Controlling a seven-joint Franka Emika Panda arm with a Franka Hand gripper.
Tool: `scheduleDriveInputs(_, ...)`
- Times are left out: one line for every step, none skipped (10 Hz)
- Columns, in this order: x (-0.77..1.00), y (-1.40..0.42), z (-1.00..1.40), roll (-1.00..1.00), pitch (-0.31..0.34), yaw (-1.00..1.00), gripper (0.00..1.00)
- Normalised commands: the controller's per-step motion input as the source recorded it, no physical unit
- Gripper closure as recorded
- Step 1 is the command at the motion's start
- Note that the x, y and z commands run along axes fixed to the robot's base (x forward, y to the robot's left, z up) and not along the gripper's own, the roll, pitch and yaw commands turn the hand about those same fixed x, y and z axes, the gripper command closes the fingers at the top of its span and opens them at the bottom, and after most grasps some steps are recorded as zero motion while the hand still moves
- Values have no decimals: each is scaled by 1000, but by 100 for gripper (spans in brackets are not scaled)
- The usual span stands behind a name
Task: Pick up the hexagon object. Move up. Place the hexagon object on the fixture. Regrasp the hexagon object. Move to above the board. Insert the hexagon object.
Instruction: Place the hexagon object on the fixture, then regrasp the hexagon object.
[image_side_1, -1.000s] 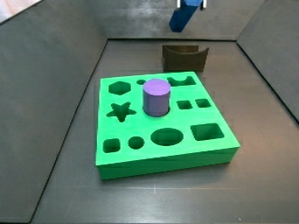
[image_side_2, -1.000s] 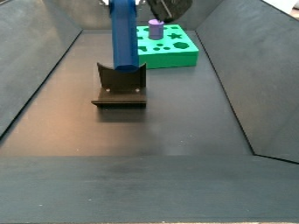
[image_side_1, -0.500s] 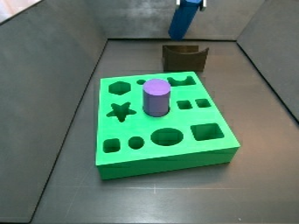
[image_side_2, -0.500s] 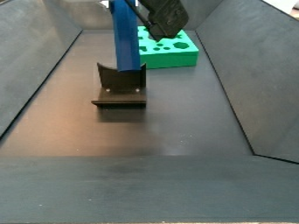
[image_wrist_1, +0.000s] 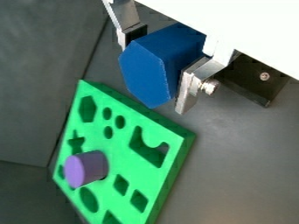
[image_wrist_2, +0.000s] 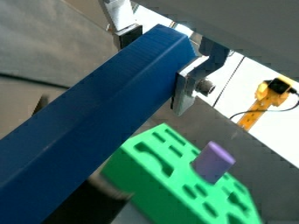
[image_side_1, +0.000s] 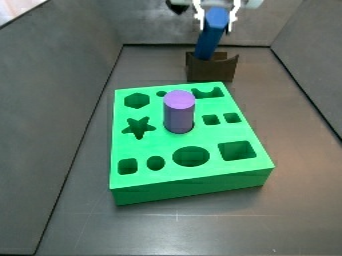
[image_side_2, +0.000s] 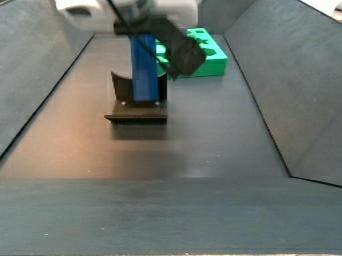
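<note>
The hexagon object (image_side_1: 210, 42) is a long blue bar, nearly upright, with my gripper (image_side_1: 215, 16) shut on its upper part. In both side views its lower end meets the top notch of the dark fixture (image_side_1: 214, 70); whether it rests there I cannot tell. From the opposite side the hexagon object (image_side_2: 144, 68) stands over the fixture (image_side_2: 135, 108) under the gripper (image_side_2: 139, 28). In both wrist views the silver fingers (image_wrist_1: 191, 83) clamp the hexagon object (image_wrist_1: 156, 72), and in the second its long side (image_wrist_2: 100, 122) shows between the fingers (image_wrist_2: 191, 80). The green board (image_side_1: 201, 178) lies nearer the front.
A purple peg (image_side_1: 178, 111) stands in a hole of the board, also seen as the purple peg (image_wrist_2: 214, 161) on the board (image_wrist_2: 163, 179). Grey sloping walls (image_side_1: 74, 70) enclose the dark floor (image_side_2: 160, 170). The board (image_side_2: 203, 60) lies in front of the fixture.
The gripper has come down with the blue bar, from above the fixture to the bar's lower end at the fixture's notch. The board and purple peg have not moved.
</note>
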Motion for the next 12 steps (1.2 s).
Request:
scheduleDriveInputs(115, 30, -1000, -71, -119, -7, 100)
scheduleDriveInputs(107, 22, -879, -65, -100, 17, 100)
scheduleDriveInputs(95, 19, -709, -54, -80, 31, 100)
scheduleDriveInputs(81, 19, -577, -54, -65, 38, 100)
scheduleDriveInputs(68, 11, -462, -62, -60, 38, 100)
scheduleDriveInputs(55, 54, -339, -38, -45, 30, 100)
scheduleDriveInputs(54, 65, -326, -35, -44, 28, 100)
scheduleDriveInputs(53, 66, -324, -34, -42, 26, 100)
scheduleDriveInputs(52, 66, -323, -33, -41, 25, 100)
scheduleDriveInputs(52, 66, -323, -32, -40, 24, 100)
scheduleDriveInputs(0, 0, 0, 0, 0, 0, 0)
scheduleDriveInputs(0, 0, 1000, 11, 79, 50, 0)
